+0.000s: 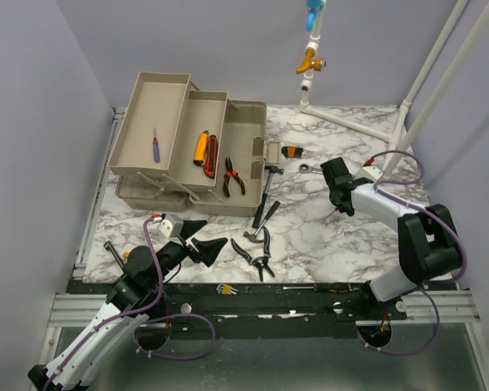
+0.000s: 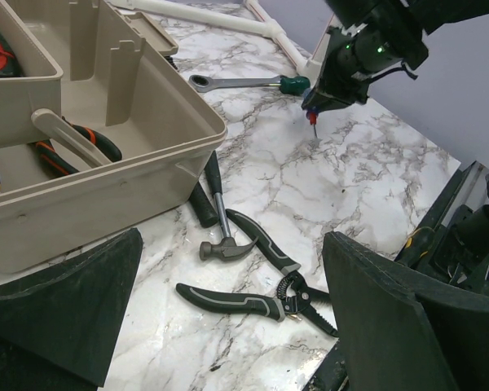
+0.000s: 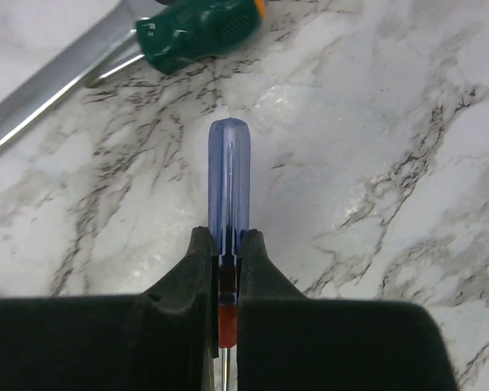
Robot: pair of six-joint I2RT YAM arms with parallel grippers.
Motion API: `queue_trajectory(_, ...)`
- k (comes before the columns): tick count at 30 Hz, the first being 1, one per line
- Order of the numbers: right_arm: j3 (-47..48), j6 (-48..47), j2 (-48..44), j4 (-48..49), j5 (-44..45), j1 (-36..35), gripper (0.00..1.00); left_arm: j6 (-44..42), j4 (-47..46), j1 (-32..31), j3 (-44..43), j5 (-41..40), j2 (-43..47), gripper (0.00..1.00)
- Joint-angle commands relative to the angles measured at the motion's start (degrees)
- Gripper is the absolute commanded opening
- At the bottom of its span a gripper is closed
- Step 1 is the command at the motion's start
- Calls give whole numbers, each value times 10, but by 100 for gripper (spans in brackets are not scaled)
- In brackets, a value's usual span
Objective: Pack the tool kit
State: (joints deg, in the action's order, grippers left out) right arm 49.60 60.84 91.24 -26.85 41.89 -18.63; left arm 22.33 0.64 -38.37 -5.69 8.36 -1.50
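Right tool point(image 3: 226, 244) is clamped tight on the small blue-handled screwdriver point(image 3: 228, 171), held low over the marble table point(image 1: 342, 252), right of the open toolbox point(image 1: 246, 130) and near a wrench point(image 2: 228, 81); can't tell if the tip touches the table. Left tool point(image 1: 205, 238) gapes wide, holding nothing, in front of the toolbox with the hammer point(image 2: 224, 244) and pliers point(image 2: 244, 301) just beside it.

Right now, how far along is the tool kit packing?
Done: small screwdriver, utility knife and orange-handled pliers lie in the toolbox. In hand: right end effector shut on a blue-handled screwdriver; left end effector open, empty. Remaining: hammer, black pliers, wrench and hex keys on the table.
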Motion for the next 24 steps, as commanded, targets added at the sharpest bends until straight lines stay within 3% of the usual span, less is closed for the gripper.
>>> queue_trajectory(1, 21, -96, -81, 31, -71, 3, 1, 2, 5, -1, 1, 4, 6, 95)
queue_trajectory(3, 17, -167, -117, 87, -157, 2, 1, 2, 2, -1, 2, 11, 6, 95)
queue_trajectory(6, -14, -255, -182, 216, -361, 3, 1, 1, -4, -1, 3, 16, 5, 95)
queue_trajectory(9, -39, -249, -209, 380, -549, 2, 1, 1, -4, -1, 4, 14, 3, 95)
queue_trajectory(12, 8, -201, -170, 458, -629, -8, 1, 0, -4, -1, 4, 13, -2, 95)
queue_trajectory(19, 221, -169, -16, 463, -574, -128, 1, -1, -20, -1, 7, 18, -9, 95)
queue_trajectory(24, 389, -147, 97, 394, -451, -203, 1, -2, -24, -1, 6, 16, -18, 95)
